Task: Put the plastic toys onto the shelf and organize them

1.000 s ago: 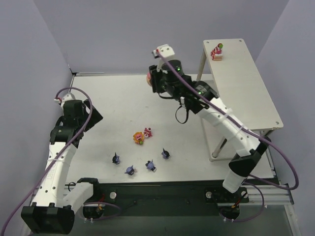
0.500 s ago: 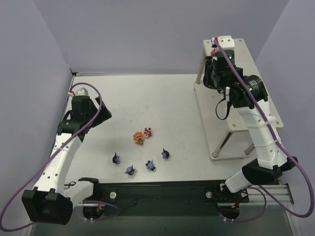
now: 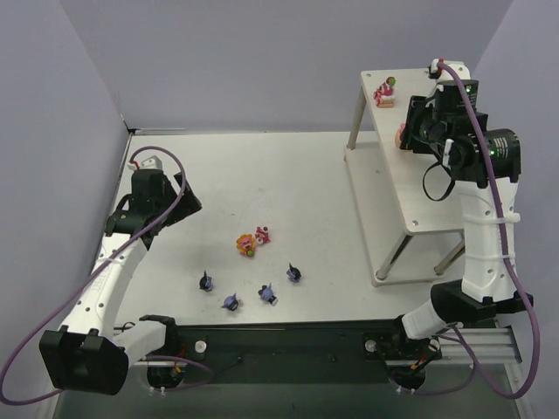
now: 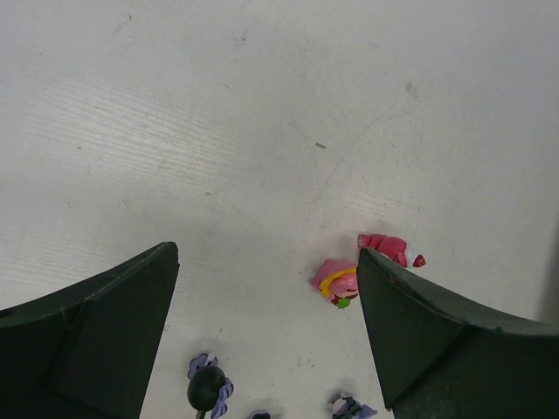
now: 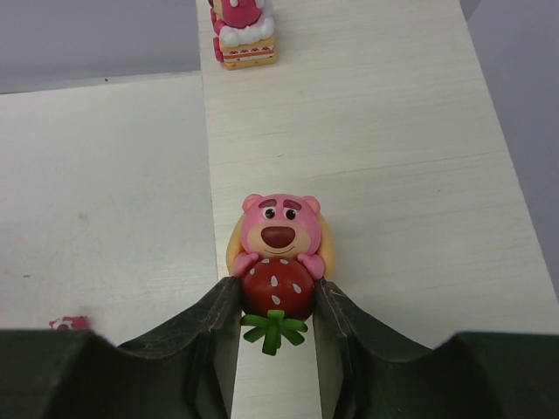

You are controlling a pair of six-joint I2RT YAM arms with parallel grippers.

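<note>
My right gripper (image 3: 407,133) hovers over the left edge of the off-white shelf (image 3: 441,175). It is shut on a pink bear toy hugging a red strawberry (image 5: 279,236), with the fingers (image 5: 218,319) pinching the strawberry's sides. A pink cake-like toy (image 3: 384,92) stands at the far end of the shelf's top board (image 5: 393,131) and is also visible from the wrist (image 5: 243,30). On the table lie an orange-yellow toy (image 3: 245,245), a pink-red toy (image 3: 262,234) and several dark blue-purple toys (image 3: 231,301). My left gripper (image 3: 179,205) is open above the table, left of them, and holds nothing.
The left wrist view looks down on the pink-yellow toy (image 4: 334,279), the pink-red one (image 4: 389,249) and a dark toy (image 4: 208,388). The shelf's slim legs (image 3: 391,257) stand on the table's right side. Purple walls close in the back and sides.
The right arm swung from the table's back middle rightward to above the shelf, carrying the bear toy. The left arm reached a little further over the table.
</note>
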